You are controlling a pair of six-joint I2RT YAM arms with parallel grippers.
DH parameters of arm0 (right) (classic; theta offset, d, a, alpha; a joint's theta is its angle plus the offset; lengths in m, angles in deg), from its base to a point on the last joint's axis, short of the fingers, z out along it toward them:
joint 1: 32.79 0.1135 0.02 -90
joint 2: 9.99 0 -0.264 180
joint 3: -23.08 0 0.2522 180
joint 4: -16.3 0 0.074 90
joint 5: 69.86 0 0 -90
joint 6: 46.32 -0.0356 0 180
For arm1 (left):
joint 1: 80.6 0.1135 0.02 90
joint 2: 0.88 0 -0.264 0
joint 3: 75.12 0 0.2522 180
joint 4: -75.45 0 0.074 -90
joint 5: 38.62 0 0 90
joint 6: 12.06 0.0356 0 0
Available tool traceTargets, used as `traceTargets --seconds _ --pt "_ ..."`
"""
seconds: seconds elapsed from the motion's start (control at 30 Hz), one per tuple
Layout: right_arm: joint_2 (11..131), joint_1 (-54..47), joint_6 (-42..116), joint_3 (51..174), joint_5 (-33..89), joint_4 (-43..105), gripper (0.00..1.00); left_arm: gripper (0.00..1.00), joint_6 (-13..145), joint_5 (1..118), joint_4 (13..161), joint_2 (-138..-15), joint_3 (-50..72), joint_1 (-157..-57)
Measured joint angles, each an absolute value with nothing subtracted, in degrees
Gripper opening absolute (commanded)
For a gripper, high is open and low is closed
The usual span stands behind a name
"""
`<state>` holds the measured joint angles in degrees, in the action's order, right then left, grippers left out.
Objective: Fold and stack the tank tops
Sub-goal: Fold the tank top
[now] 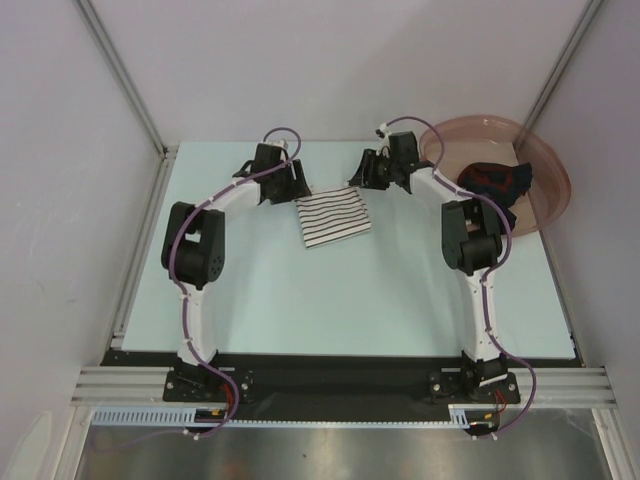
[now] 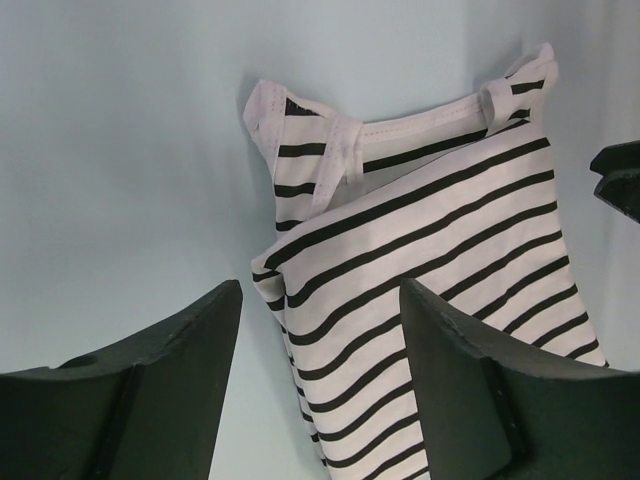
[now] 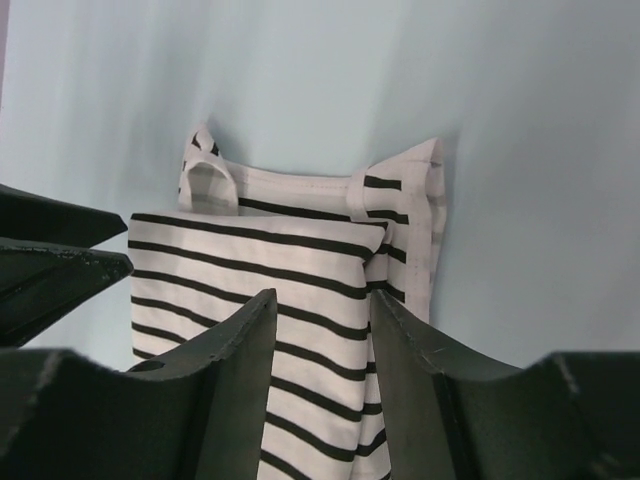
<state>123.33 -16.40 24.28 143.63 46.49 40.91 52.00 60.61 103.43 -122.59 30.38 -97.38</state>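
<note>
**A:** How far along is this?

**B:** About halfway, I judge. The striped top (image 1: 333, 220) lies folded into a rectangle on the tabletop (image 1: 330, 300), its straps showing along one edge. The dark top (image 1: 495, 180) sits bunched in the basin (image 1: 556, 175) at the far right. It is not folded, so nothing is stacked yet.

**A:** And the pincers?

**B:** Both are released and grasp nothing. The left pincer (image 1: 295, 180) hangs at the striped top's far left corner. Its wrist view shows the jaws wide apart, with the cloth's edge under the gap. The right pincer (image 1: 366, 170) hangs at the far right corner. Its jaws are apart by a narrower gap, and the cloth lies flat beneath them.

**A:** Are they touching the cloth?

**B:** I cannot tell. In the wrist views both seem just above it.

**A:** Where is the dark top relative to them?

**B:** It is well apart from the left pincer and nearer the right one, off to that pincer's right, past the arm's elbow. Fetching it from the basin looks like the remaining work, then folding it and laying it on the striped top.
</note>
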Motion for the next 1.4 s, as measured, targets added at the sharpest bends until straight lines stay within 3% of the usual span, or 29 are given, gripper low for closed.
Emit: traceTargets --seconds 0.6,0.7,0.8,0.83,1.0,1.4 --pt "128.51 -15.95 24.26 147.82 46.56 42.29 0.39 0.51 51.41 61.09 103.43 -124.87 30.78 -97.64" --pt "129.41 -15.84 24.24 148.76 46.58 42.31 0.19 0.44 51.28 61.20 103.43 -125.63 31.21 -97.66" --pt "129.73 -15.77 24.08 149.11 46.95 42.40 0.00 0.32 50.96 61.20 103.43 -125.85 31.24 -97.66" --pt "129.78 -15.77 24.11 149.16 47.10 42.42 0.00 0.22 50.98 61.20 103.43 -125.85 31.26 -97.66" --pt "129.80 -15.75 23.91 148.89 47.50 41.81 0.00 0.09 51.13 61.29 103.46 -125.85 31.56 -97.69" --pt "119.22 -16.40 22.88 132.78 47.19 32.15 0.00 0.09 51.55 62.38 103.37 -125.78 31.78 -97.93"
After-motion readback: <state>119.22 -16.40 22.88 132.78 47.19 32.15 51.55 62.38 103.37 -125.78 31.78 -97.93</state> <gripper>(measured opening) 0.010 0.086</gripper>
